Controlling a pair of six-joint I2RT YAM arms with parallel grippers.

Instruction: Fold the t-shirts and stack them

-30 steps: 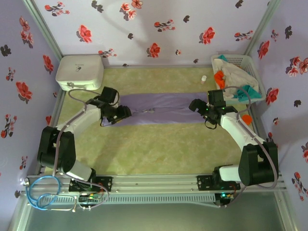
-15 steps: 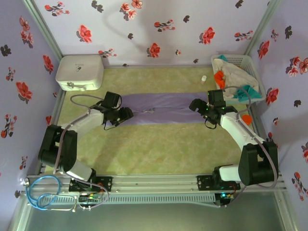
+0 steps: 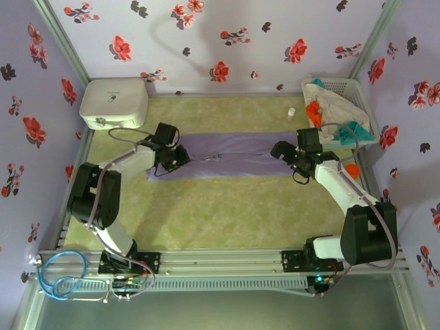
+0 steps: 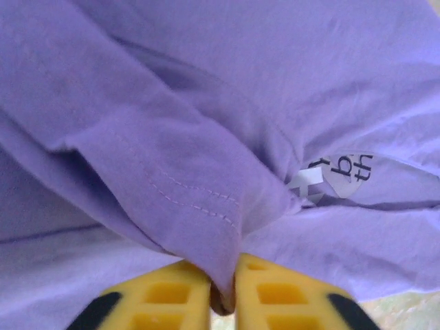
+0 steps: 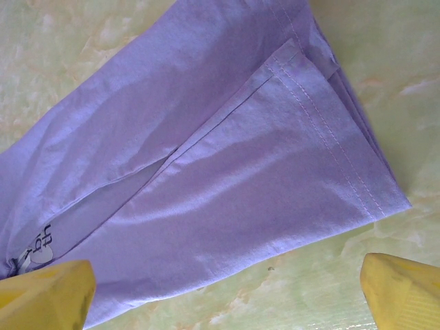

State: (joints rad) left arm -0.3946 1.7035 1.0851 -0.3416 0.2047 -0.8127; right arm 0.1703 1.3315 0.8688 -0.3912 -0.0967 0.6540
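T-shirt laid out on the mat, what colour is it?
Lavender-purple, with matching hem stitching. The t-shirt shows best in the right wrist view.

1. In your left wrist view, the lavender t-shirt (image 4: 206, 103) carries a small white print (image 4: 337, 175), partly tucked under a fold. On it you can make out dark letters, turned round: a "th" and what looks like a "b" or "q". The rest is hidden.
2. In your right wrist view, the same white print (image 5: 38, 247) sits in the creases at the lower left. Only "th" reads, sideways.
3. From your top camera it is a pale speck, too small to read.
4. The white box (image 3: 113, 102) bears a small dark mark (image 3: 110, 98) on its lid; you cannot read it.
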